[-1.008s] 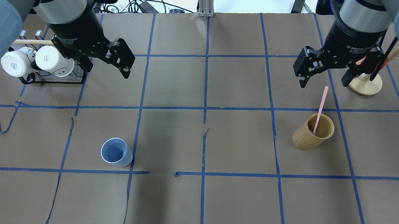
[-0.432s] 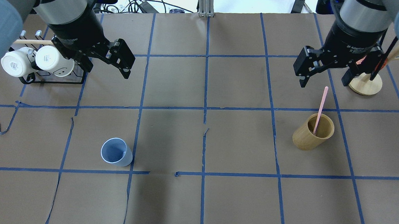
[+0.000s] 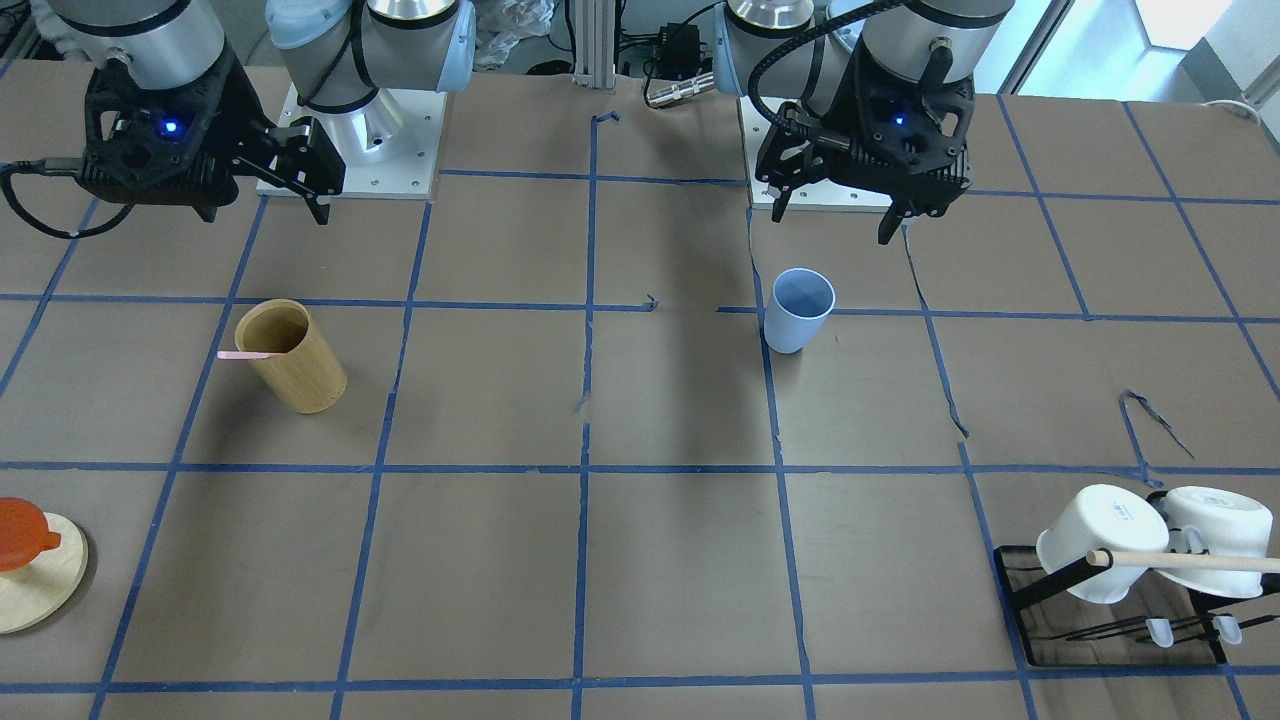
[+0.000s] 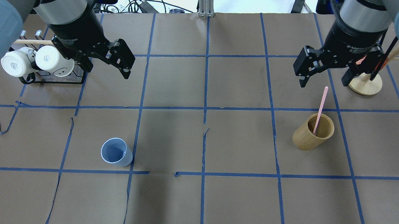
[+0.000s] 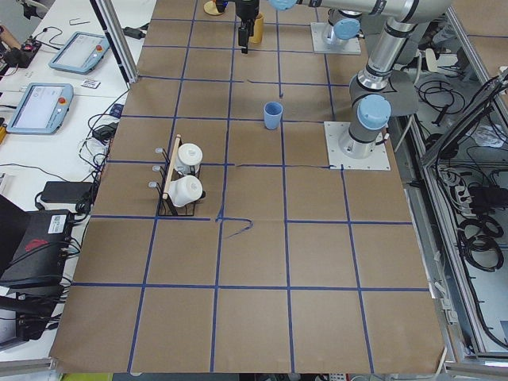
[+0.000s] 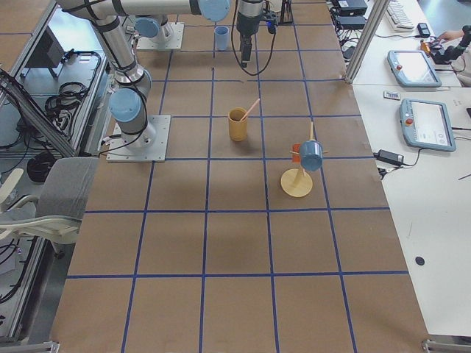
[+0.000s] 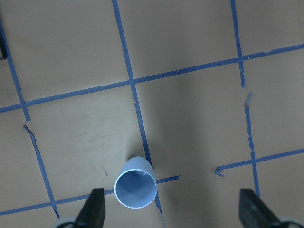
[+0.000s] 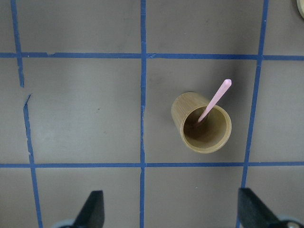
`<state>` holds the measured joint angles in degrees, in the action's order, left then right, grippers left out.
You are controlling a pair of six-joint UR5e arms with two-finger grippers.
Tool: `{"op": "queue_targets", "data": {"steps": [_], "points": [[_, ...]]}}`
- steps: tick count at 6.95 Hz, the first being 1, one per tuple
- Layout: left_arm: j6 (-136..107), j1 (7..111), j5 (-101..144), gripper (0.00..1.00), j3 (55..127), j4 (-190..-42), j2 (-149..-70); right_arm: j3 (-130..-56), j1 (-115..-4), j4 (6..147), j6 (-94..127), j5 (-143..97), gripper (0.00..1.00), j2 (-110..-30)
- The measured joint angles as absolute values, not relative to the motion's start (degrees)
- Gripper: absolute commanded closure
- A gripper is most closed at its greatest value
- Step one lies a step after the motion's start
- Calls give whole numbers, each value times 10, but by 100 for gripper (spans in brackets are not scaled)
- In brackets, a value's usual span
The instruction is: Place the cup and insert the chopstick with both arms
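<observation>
The light-blue cup (image 4: 116, 152) stands upright and empty on the left half of the table; it also shows in the front view (image 3: 798, 310) and the left wrist view (image 7: 136, 188). One pale-pink chopstick (image 4: 320, 106) leans in the tan bamboo holder (image 4: 309, 136), and both show in the right wrist view, chopstick (image 8: 214, 99) and holder (image 8: 204, 135). My left gripper (image 4: 108, 68) is open and empty, high above the table beyond the cup. My right gripper (image 4: 323, 82) is open and empty, high above the chopstick's top end.
A black rack (image 4: 56, 80) with two white mugs (image 4: 53, 60) and a light-wood rod stands at the far left. A wooden stand with a round base (image 4: 365, 85) stands at the far right. Blue tape lines grid the brown table cover.
</observation>
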<state>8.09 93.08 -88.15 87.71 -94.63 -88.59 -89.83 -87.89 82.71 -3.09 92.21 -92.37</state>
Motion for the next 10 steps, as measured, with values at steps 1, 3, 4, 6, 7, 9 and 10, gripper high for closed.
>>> {"op": "queue_targets", "data": {"steps": [1,3,4,6,7,9,10], "points": [[81,931,-882,0,877,-946,-886,-898,-879,827,-31,922,0,-924],[81,929,-882,0,877,-947,-886,-898,-879,828,-31,922,0,-924],[82,925,-882,0,878,-947,-886,-898,-879,828,-32,922,0,-923],[84,919,-881,0,885,-947,-883,-898,-879,828,-31,922,0,-923],[85,918,-881,0,891,-947,-880,-898,-879,827,-31,922,0,-923],[86,918,-881,0,893,-947,-878,-897,-880,829,-29,922,0,-923],[86,918,-881,0,894,-947,-878,-895,-880,835,-23,922,0,-922]]}}
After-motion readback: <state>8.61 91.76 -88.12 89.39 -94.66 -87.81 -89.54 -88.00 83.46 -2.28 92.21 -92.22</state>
